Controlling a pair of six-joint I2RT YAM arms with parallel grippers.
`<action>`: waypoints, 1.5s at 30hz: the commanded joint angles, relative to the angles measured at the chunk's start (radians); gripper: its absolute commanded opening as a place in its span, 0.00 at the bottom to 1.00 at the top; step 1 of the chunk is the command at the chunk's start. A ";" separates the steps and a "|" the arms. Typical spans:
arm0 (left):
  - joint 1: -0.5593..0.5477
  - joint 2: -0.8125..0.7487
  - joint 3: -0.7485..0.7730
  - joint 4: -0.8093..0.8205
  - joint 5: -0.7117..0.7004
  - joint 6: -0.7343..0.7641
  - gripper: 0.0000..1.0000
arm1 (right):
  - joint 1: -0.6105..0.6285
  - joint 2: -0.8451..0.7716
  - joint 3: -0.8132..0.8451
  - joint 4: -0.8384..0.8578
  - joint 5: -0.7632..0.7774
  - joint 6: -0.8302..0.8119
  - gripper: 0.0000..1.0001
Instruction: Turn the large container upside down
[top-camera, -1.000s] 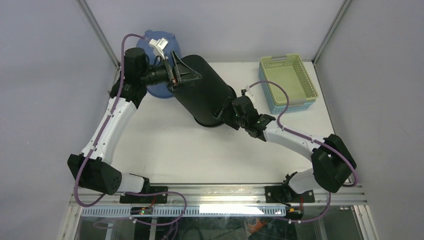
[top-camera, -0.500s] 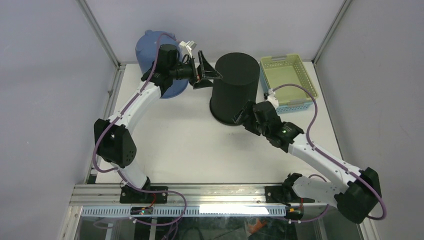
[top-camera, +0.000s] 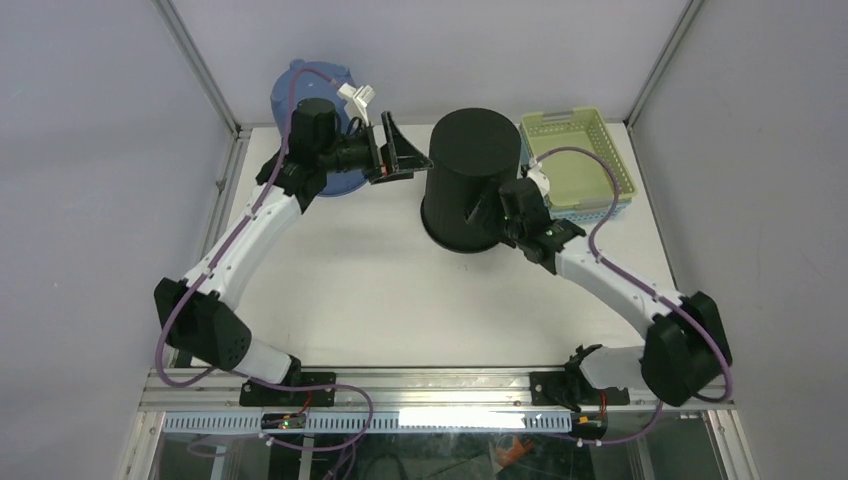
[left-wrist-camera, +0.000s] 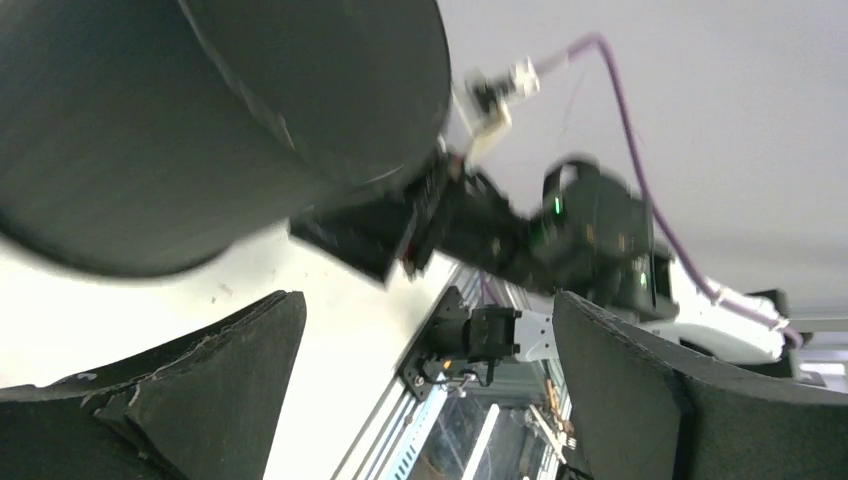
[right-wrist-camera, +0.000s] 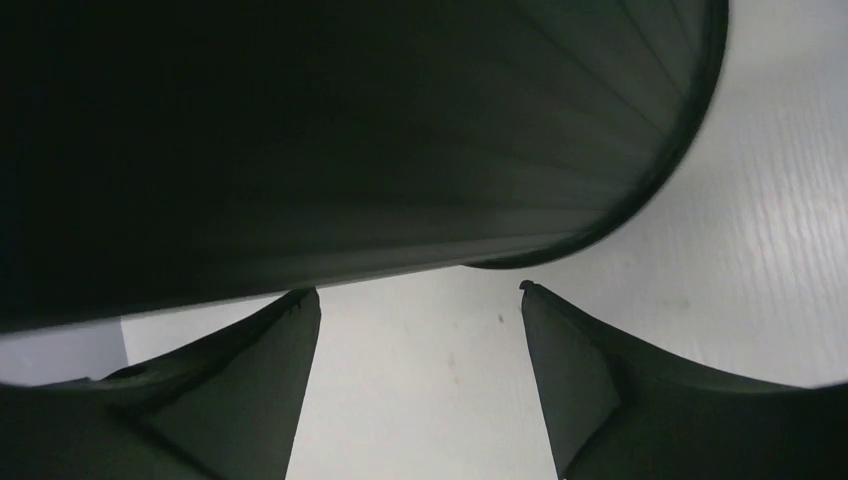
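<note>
Obs., inversion of the container.

Position: the black container (top-camera: 470, 185) stands near the far edge of the surface (top-camera: 380, 290), right of the middle, just beside the green basket (top-camera: 575, 160) in the far right corner. A blue tub (top-camera: 297, 82) sits off the far left corner, not involved.

Orientation: long axis upright. The closed end faces up and the wider open rim is down at the surface. By this I judge the flip itself done, or all but done. I cannot tell from any view whether the rim sits flat all round.

Left tool (top-camera: 400, 152): spread, holding nothing. It points toward the right edge at the height of the container's upper wall. It is close to the wall (the wrist view shows the container large at the upper left, as well as the other arm).

Right tool (top-camera: 483, 213): also spread, low against the container's right-hand wall near the rim. Its fingers (right-wrist-camera: 240, 390) have only bare surface between them, and the wall fills the view above them. Touching or just beside: cannot tell.

Key relation: the container lies toward the right edge from the left tool, and toward the left and far edges from the right one. The right arm is the nearer. I judge that any backing away should run clear of the wall, so the upright body is not nudged toward the basket.
</note>
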 joint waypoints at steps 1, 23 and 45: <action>0.000 -0.177 -0.096 -0.043 -0.082 0.068 0.99 | -0.116 0.198 0.203 0.251 -0.018 -0.043 0.77; 0.021 -0.347 -0.227 -0.186 -0.165 0.206 0.99 | -0.407 0.192 0.343 0.063 -0.001 -0.650 0.76; 0.020 -0.409 -0.280 -0.179 -0.183 0.184 0.99 | -0.479 0.571 0.642 -0.189 -0.083 -0.869 0.16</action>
